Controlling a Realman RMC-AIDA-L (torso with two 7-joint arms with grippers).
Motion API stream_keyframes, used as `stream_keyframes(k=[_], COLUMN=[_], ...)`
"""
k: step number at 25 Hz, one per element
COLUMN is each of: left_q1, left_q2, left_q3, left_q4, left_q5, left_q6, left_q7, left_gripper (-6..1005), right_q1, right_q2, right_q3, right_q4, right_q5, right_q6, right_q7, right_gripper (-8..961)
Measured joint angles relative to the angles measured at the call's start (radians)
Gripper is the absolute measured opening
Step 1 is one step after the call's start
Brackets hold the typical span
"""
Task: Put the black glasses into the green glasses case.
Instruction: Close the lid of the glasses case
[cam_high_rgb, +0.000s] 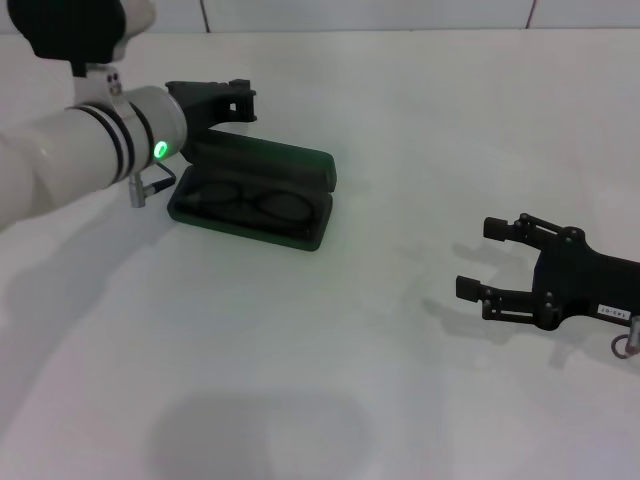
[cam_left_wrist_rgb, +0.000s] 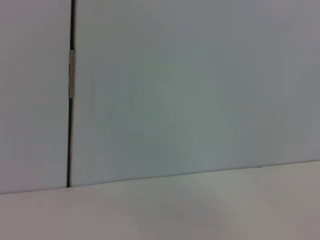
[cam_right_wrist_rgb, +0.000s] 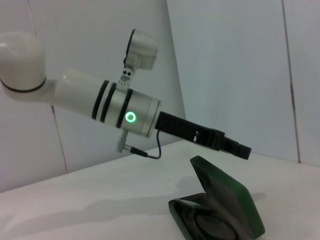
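At the left of the head view, the left arm reaches forward over the white tabletop (cam_high_rgb: 330, 350), its wrist showing a lit green ring. The left claw (cam_high_rgb: 236, 100) sticks out just above and behind the raised lid of the green glasses case (cam_high_rgb: 262, 165). Whether its fingers are apart or together I cannot tell, since they appear only as one dark bar from both the head view and the right wrist view, where the claw (cam_right_wrist_rgb: 235, 146) hovers just above the lid's top edge. No contact with the lid can be made out, and nothing is seen held.

The green glasses case (cam_right_wrist_rgb: 235, 207) lies open on the tabletop, left of centre and toward the far side. Its lid stands up behind the tray, leaning forward over it. The shell is dark green with rounded corners and a dark lining.

The black glasses (cam_high_rgb: 248, 203) lie inside the tray, two rounded oval lenses side by side in a thin black frame, filling most of the compartment. The temple arms cannot be made out.

Well apart to the right, the right claw (cam_high_rgb: 484, 258) rests low over the tabletop near the right edge, its two black fingers spread wide, pointing left, with nothing between them.
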Motion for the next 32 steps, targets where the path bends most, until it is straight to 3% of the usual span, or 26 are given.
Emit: stream_keyframes(k=[7, 19, 32], left_q1=[0.000, 0.017, 0.081], left_q2=[0.001, 0.006, 0.006], left_q3=[0.036, 0.061, 0.061], left_q4=[-0.036, -0.027, 0.025], left_q5=[-0.005, -0.005, -0.006], left_q6=[-0.069, -0.052, -0.022], left_q7=[0.005, 0.015, 0.058], left_gripper=[82, 86, 89], right_q1=[0.000, 0.003, 0.008], right_q2=[-0.001, -0.001, 0.004], right_q3=[0.000, 0.000, 0.000], right_q4=[0.000, 0.000, 0.000], right_q5=[0.000, -0.004, -0.006], right_q6=[0.000, 0.005, 0.010], right_q7=[0.000, 0.000, 0.000], right_gripper=[886, 886, 886])
